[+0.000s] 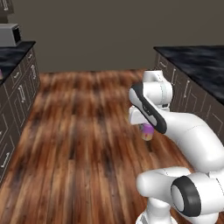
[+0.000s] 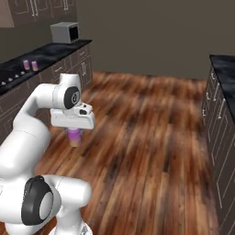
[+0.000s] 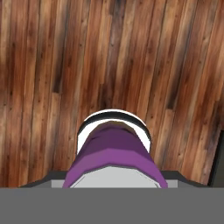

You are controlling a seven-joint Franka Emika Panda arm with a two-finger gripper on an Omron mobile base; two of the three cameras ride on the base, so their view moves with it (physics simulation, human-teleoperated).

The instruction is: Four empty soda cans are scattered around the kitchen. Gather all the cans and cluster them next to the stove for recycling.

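Observation:
A purple soda can (image 2: pixel 75 136) fading to orange at its base hangs under my hand, above the wooden floor; my gripper (image 2: pixel 75 132) is shut on it. From the left base the same can (image 1: pixel 147 131) peeks out below the wrist. In the hand view the can (image 3: pixel 113 148) lies along the gripper, its silver rim pointing up at the hand, and it hides the fingertips. Two more purple soda cans (image 2: pixel 30 65) stand on the left counter beside the black stove (image 2: pixel 10 75).
A grey microwave (image 2: pixel 64 32) sits at the far end of the left counter (image 1: pixel 17 52). A dark counter with cabinets (image 1: pixel 192 65) runs along the right side. Wooden floor (image 2: pixel 147 128) stretches between the two rows.

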